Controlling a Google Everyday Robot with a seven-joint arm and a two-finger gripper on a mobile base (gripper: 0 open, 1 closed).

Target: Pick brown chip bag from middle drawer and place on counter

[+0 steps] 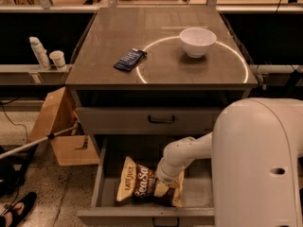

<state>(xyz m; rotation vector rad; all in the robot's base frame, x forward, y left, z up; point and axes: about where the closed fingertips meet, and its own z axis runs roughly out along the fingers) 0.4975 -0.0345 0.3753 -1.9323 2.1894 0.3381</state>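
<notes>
Brown chip bag [139, 186] lies flat on the floor of the open middle drawer [132, 215], near its front. The tool [168, 178] is down on the bag's right half; whether it is clamped cannot be told. A white bowl [198, 41] and a dark blue packet [129, 59] sit on the desk [161, 77].

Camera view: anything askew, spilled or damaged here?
Nothing spilled or damaged. The brown chip bag lies flat, slightly skewed, in the open middle drawer, with the claw down at its right end. On the counter the white bowl stands upright; the blue packet lies flat. A cardboard box leans by the cabinet.
</notes>
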